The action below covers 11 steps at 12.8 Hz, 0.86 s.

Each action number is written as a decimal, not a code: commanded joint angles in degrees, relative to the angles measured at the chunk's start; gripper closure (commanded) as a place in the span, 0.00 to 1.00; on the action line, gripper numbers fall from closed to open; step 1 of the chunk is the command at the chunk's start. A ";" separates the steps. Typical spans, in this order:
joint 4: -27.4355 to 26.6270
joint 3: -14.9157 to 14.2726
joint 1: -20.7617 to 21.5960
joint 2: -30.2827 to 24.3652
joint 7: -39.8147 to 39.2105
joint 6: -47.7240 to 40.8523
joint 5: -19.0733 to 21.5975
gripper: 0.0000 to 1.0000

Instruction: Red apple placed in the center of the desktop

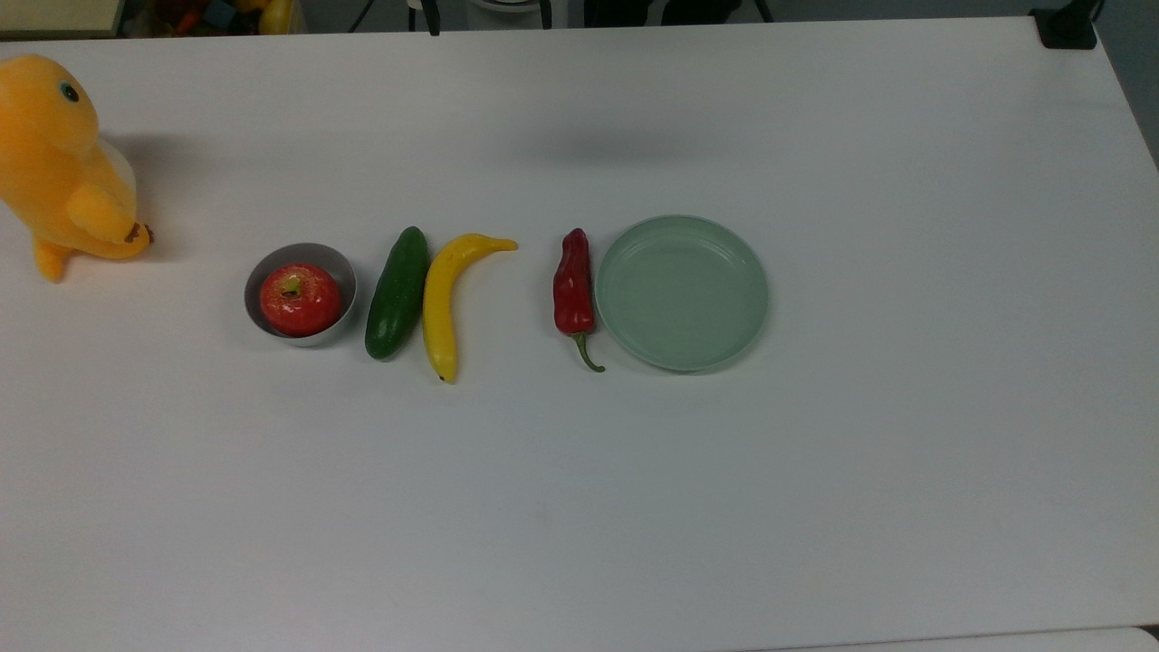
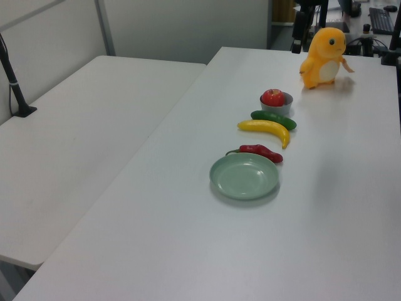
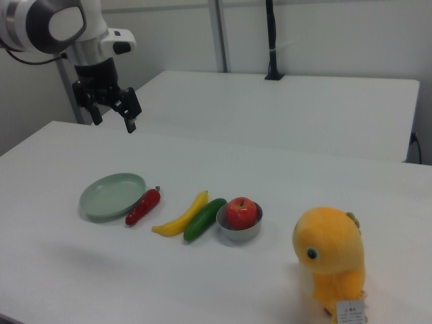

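The red apple (image 1: 301,299) (image 2: 273,96) (image 3: 241,212) sits in a small grey bowl (image 1: 312,340) (image 3: 237,234) on the white desktop (image 1: 579,507) (image 3: 202,283), left of middle in the top view. It is glossy, with a yellowish stem dimple facing up. My gripper (image 3: 115,121) hangs open and empty high above the desktop's near side in the right view, well away from the apple.
Lined up to the right of the bowl in the top view lie a cucumber (image 1: 397,292), a banana (image 1: 444,299), a red chili (image 1: 573,290) and a pale green plate (image 1: 684,292). An orange plush toy (image 1: 63,172) stands at the left edge. A second table (image 3: 283,108) adjoins.
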 commanded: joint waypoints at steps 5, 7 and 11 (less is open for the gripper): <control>-0.67 0.54 -0.30 -0.52 -0.84 0.80 -0.67 0.00; -0.67 0.54 -0.30 -0.52 -0.84 0.80 -0.67 0.00; -0.58 0.54 -0.65 -0.69 -0.92 0.18 -0.67 0.00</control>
